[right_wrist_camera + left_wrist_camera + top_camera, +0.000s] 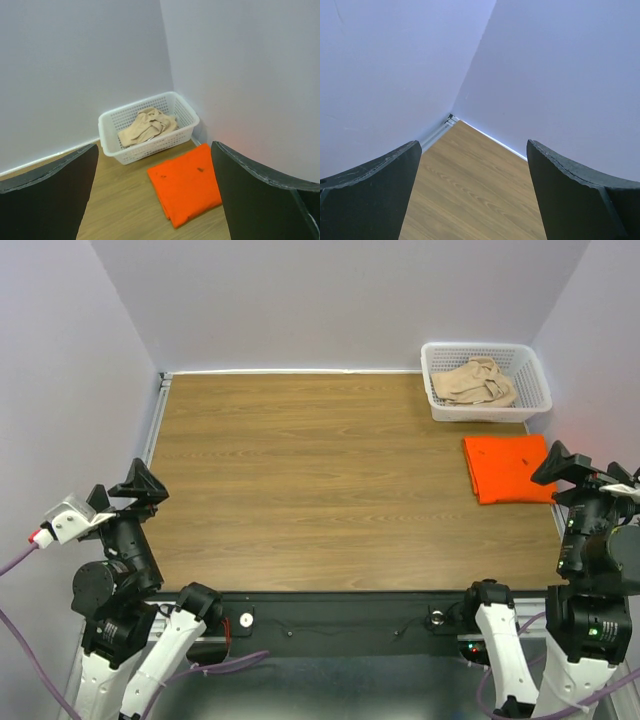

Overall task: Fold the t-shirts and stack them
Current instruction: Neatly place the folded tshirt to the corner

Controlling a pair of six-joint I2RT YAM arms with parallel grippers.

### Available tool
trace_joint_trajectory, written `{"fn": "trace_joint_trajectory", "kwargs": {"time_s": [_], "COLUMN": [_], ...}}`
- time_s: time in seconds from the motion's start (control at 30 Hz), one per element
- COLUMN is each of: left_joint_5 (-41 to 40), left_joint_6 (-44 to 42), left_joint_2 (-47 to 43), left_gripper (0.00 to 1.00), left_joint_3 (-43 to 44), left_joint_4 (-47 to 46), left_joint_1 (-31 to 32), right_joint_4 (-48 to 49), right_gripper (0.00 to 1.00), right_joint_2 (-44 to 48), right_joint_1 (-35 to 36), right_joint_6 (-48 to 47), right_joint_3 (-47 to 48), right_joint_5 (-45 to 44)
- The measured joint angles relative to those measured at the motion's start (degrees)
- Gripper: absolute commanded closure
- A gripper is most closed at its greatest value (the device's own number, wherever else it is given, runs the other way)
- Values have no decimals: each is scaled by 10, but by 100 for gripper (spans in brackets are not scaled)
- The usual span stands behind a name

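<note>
While the left pincer and right pincer gaped empty, the folded orange t-shirt lay on the counter beside the basket, whose crumpled beige t-shirt probably wanted pinching by a raised fold.

No text, label, brand, number or sign can be read on anything in the three views.
</note>
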State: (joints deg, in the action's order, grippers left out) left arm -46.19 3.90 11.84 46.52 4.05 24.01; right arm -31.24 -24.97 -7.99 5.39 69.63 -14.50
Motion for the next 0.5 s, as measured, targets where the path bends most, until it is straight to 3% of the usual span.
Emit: {"fn": "trace_joint_trajectory", "kwargs": {"time_s": [0.5], "left_joint_5": [-24], "left_joint_6": [29], "left_joint_2": [-1], "left_gripper": [1], "left_joint_3": [-27], "left_joint_4": [-6], "left_joint_1": [0], "right_joint_4": [-3], "right_gripper": [0], "right_joint_2": [-3], "right_joint_1": [47], "right_joint_6": [-31], "right_joint_3": [-3], "right_joint_5": [5]}}
